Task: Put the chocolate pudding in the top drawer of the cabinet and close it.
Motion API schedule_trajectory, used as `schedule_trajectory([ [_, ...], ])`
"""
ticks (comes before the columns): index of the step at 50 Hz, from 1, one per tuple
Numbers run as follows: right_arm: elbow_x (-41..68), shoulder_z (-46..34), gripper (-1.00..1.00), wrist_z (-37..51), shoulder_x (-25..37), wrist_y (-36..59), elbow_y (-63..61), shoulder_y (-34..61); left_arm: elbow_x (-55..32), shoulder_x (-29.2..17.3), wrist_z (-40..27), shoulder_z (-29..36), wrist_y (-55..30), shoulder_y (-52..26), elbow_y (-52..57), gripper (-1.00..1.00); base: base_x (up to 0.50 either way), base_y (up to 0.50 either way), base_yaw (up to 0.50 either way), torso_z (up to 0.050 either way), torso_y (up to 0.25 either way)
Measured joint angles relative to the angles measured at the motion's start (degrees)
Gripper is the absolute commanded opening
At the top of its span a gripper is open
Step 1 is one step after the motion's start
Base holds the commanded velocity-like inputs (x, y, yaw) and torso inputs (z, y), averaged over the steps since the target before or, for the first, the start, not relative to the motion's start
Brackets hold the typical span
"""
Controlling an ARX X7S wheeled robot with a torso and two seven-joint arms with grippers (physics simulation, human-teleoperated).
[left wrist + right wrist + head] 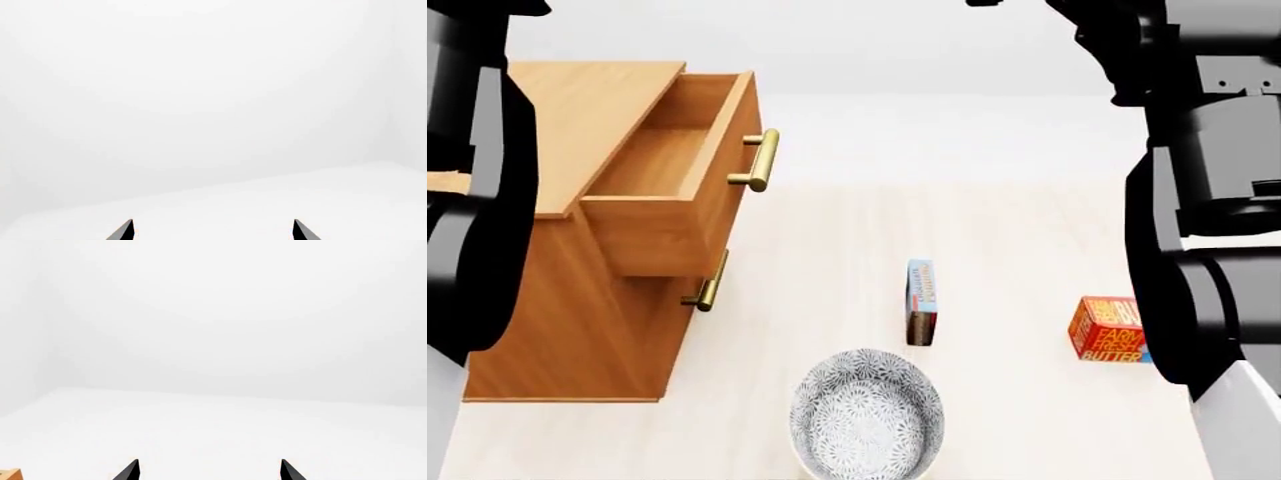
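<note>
Looking down from the head camera, you see the cabinet [561, 300] at the left of the pale wooden surface [1028, 250], with its top drawer [674, 170] pulled well out and its inside bare. Its brass handle [758, 160] faces the middle of the surface, and the lower drawer's handle [707, 283] shows just beneath the open box, that drawer pushed in.

The chocolate pudding [921, 300] stands on its narrow edge near the middle of the surface, blue face turned up, dark brown end toward you. It sits well apart from the cabinet, between it and the butter box [1109, 328], which rests off to the right beside your right arm. A patterned bowl [868, 413] sits nearer to you than the pudding, touching neither box.

Your arms rise at both edges of that view, raised clear of the surface. On the left gripper [213, 231], the fingers [123, 231] stand wide apart with nothing between them. The right gripper [208, 471] shows the same, its fingers [129, 471] spread and holding nothing, against plain white background.
</note>
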Motion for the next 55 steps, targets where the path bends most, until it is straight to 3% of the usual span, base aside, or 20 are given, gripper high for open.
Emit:
schedule_trajectory([
  [35,1.1,-0.2,1.0,-0.1,0.1,1.1,-1.4,-1.2,-0.4,0.0,0.7,1.4,-2.2,0.9,0.9,1.0,0.0,0.0,0.0,0.0,-0.122],
  [55,1.5,-0.7,1.0,-0.5,0.2,2.1,-2.2,-2.5,0.5,-3.1,6.7,9.5,-26.7,3.5,15.8,1.0,0.0,0.0,0.0,0.0,0.0],
])
